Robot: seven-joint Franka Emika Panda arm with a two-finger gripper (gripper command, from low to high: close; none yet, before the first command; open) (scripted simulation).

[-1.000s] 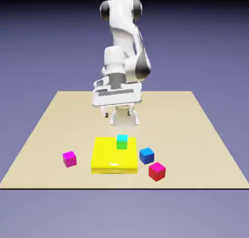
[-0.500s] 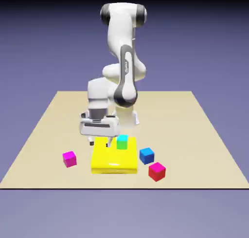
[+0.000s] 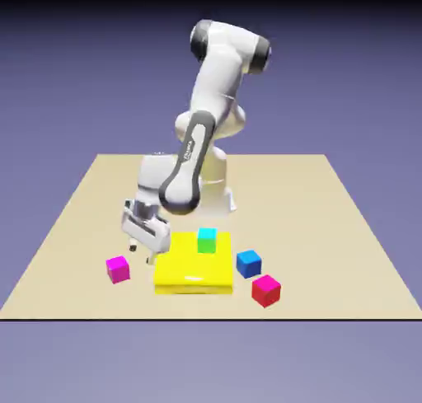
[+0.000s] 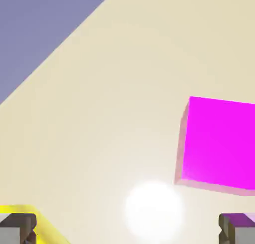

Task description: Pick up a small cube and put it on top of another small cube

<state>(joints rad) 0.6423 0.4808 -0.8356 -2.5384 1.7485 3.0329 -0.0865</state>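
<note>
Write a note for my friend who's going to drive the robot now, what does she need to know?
Gripper: open, holding nothing, hanging low over the table, between the magenta-pink cube and the flat yellow block.
In the hand view the pink cube is off to the right of the fingers, not between them.
Other cubes: a green one sits on the yellow block; a blue one and a crimson one are on the table at the exterior view's right of it.
Done: nothing has been picked up or stacked.
Left: line up over the pink cube, grasp it, lift it, set it on another small cube.
</note>
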